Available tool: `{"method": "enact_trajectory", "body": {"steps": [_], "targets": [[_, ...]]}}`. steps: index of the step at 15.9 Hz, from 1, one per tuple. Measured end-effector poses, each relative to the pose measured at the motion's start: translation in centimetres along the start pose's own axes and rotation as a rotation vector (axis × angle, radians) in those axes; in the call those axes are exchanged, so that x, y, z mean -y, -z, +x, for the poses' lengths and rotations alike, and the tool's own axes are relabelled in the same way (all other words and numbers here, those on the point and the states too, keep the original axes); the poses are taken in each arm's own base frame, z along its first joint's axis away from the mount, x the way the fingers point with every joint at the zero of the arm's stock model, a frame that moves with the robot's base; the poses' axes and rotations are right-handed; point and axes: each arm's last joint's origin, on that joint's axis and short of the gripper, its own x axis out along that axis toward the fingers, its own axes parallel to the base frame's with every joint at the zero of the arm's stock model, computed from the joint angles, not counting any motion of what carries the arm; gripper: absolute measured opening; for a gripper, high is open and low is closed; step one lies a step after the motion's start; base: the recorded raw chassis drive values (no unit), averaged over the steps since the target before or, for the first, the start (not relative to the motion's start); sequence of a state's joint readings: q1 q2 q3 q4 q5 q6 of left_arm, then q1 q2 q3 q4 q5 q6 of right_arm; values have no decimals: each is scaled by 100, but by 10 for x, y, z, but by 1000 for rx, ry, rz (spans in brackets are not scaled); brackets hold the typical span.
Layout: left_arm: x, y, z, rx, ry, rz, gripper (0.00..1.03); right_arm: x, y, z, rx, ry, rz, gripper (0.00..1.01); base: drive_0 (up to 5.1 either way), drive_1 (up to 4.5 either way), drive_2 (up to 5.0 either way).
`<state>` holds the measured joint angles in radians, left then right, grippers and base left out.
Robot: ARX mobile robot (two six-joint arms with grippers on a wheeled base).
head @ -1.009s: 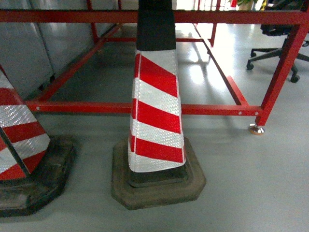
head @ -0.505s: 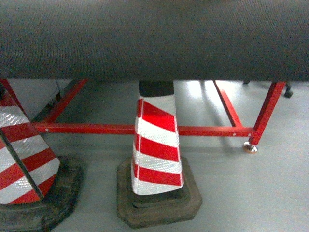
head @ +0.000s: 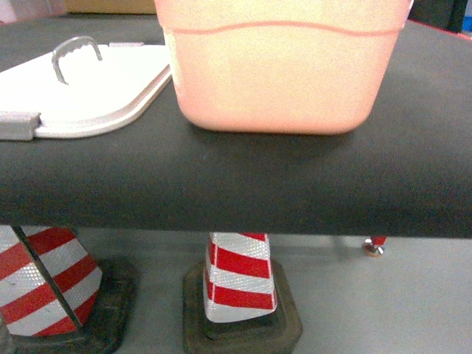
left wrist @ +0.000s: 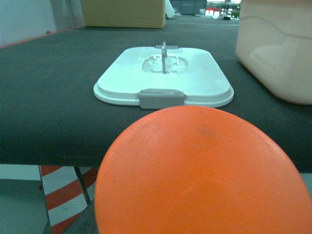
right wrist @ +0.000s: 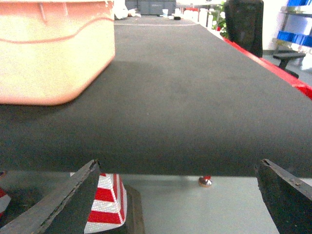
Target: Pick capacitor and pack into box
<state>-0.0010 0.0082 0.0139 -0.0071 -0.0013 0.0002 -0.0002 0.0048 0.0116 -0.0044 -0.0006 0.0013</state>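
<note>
The capacitor (left wrist: 200, 170) fills the bottom of the left wrist view as a big orange round end, hanging just off the table's near edge. My left gripper (left wrist: 195, 229) is hidden behind it and appears shut on it. The box (head: 273, 74), a pale pink tub, stands open near the front edge of the black table (head: 236, 199); it also shows as the box (left wrist: 278, 48) and the box (right wrist: 48, 53). Its white lid (head: 96, 81) with grey latches lies flat to the left. My right gripper (right wrist: 178, 195) is open, below the table edge, to the right of the tub.
Red-and-white traffic cones (head: 240, 284) stand on the grey floor under the table. A brown cardboard carton (left wrist: 124, 12) sits at the far end of the table. The red table frame (right wrist: 273, 61) runs along the right edge, with a black chair beyond it.
The head view has risen from under the table to tabletop height. The tub, the lid and the black table top have come into view; the cones have dropped to the bottom.
</note>
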Motion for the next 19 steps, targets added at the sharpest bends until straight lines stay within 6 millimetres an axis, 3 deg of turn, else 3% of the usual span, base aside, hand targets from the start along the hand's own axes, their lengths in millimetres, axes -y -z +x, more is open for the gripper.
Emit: {"method": "enact_trajectory", "body": {"steps": [15,19], "targets": [[0,0,0,1,1,0,43,0,0,0,-1,0,2,98,-6,382,-394],[0,0,0,2,1,0,43,0,0,0,-1,0,2,98,0,0,0]]}}
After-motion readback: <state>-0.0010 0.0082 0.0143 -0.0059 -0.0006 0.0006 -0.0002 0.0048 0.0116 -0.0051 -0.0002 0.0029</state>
